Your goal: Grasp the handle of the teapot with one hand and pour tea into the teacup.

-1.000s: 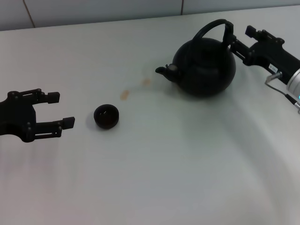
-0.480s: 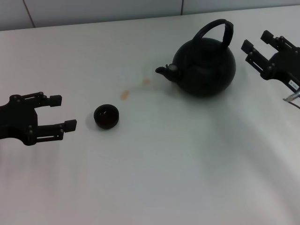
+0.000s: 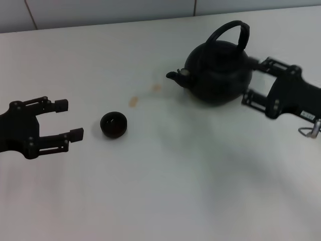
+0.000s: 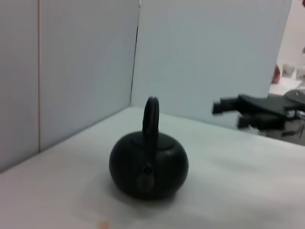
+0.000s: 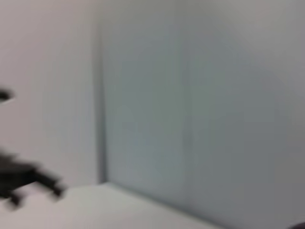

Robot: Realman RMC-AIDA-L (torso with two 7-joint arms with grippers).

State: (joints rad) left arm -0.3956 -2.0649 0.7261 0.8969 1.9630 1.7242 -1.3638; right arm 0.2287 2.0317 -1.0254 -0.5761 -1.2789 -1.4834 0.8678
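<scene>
The matte-black teapot [image 3: 219, 72] stands upright at the table's far right, spout [image 3: 175, 76] pointing left, with its arched handle [image 3: 231, 31] over the top. It also shows in the left wrist view [image 4: 148, 167]. The small dark teacup [image 3: 114, 124] sits left of centre. My right gripper [image 3: 255, 81] is open and empty, raised beside the teapot's right side, apart from the handle. It shows in the left wrist view [image 4: 228, 113] too. My left gripper [image 3: 69, 119] is open and empty, just left of the teacup.
Two small brownish stains [image 3: 133, 101] mark the white table [image 3: 165, 181] between teacup and teapot. A wall [image 3: 100, 10] runs along the table's far edge. The right wrist view shows blurred wall panels and part of a black gripper at the left edge.
My right gripper has drawn back to the right from the handle, then risen beside the teapot. The left gripper has edged slightly toward the teacup.
</scene>
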